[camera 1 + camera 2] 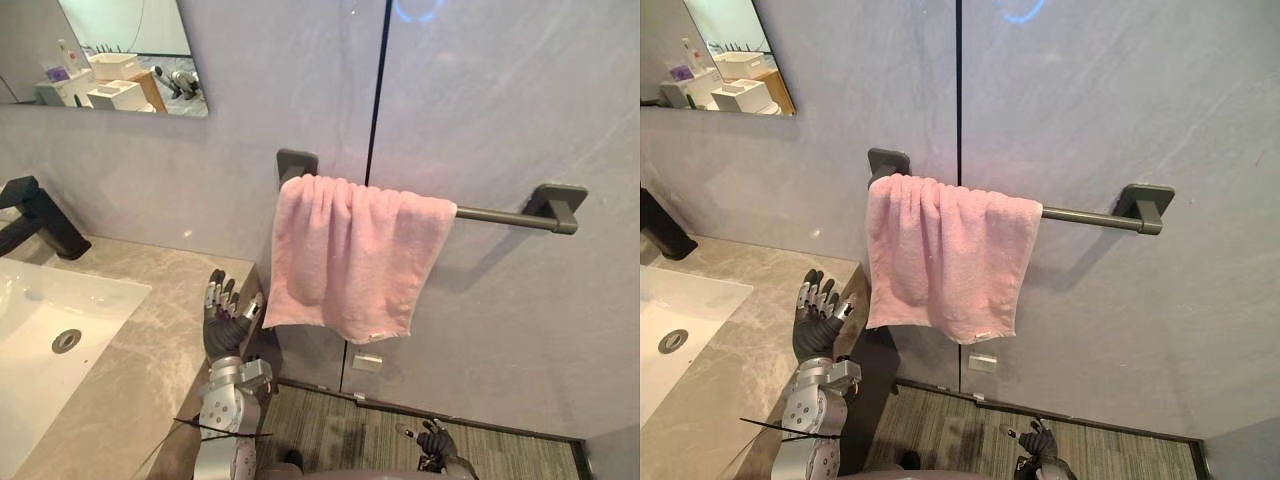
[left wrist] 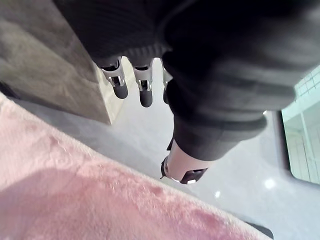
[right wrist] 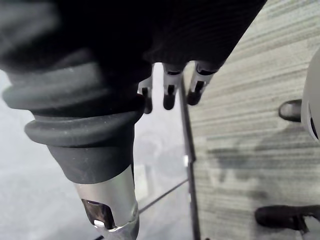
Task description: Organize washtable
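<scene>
At the far left, a black faucet stands behind a white sink. The sink is set into the grey marble tabletop. Above them, a mirror is fixed on the grey wall.

The left hand is raised over the right edge of the tabletop, with its fingers pointing up. They are nearly straight and a little spread, and the hand holds nothing.

Just to the right of this hand, the pink towel hangs over a dark towel bar mounted on the wall. The towel is gathered in folds at the left end of the bar, so the right part of the bar is bare. The lower left corner of the towel comes very close to the thumb of the left hand. It is not possible to tell if they touch.

Further right and much lower, the right hand hangs above the striped carpet floor. Its fingers are relaxed and only slightly bent, and this hand is also empty.
</scene>
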### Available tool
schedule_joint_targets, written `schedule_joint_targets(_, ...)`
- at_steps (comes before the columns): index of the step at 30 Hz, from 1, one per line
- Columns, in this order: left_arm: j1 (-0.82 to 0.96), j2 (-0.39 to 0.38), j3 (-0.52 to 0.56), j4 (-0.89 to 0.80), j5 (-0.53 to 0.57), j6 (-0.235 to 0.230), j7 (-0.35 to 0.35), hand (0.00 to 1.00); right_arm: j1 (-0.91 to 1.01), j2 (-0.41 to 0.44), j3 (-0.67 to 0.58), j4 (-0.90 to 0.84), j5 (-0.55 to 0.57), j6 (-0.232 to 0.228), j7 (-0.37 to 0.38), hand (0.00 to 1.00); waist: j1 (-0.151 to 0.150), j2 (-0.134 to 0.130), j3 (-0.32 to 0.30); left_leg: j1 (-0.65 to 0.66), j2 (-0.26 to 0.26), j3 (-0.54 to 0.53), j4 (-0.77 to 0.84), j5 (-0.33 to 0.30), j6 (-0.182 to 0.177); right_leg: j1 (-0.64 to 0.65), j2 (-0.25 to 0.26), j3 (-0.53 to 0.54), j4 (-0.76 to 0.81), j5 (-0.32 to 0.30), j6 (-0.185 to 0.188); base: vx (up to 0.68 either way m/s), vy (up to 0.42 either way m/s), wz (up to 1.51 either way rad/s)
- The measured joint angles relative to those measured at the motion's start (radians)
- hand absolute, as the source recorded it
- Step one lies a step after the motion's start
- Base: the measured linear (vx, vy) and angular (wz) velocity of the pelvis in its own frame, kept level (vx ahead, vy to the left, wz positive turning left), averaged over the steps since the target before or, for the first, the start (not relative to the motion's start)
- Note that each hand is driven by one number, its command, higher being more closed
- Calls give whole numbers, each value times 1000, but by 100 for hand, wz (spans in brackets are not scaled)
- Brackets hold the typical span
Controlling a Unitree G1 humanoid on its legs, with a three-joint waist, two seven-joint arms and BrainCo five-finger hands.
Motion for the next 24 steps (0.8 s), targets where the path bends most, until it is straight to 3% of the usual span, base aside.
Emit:
schedule_joint_targets(20,-156,117,-42,302,35,9,-24,0,-21,-1,-10,15,-29,5,1,0,-32,-5,-12,26,11,31,-31,12,-4,-1,26,46,-42,15,-17,-3,-17,-6)
schedule_joint_targets(21,-156,119,-42,311,36,10,-26,100,-22,-1,-10,16,-30,5,1,0,-32,-5,-12,25,11,32,-31,12,-4,-1,27,47,-42,15,-17,-22,-16,-5)
schedule_joint_targets(24,-156,127,-49,354,36,15,-30,100,-33,-7,-10,33,-30,7,1,0,-40,-7,-11,23,12,33,-31,12,-4,-6,29,52,-43,15,-18,-13,-16,-3)
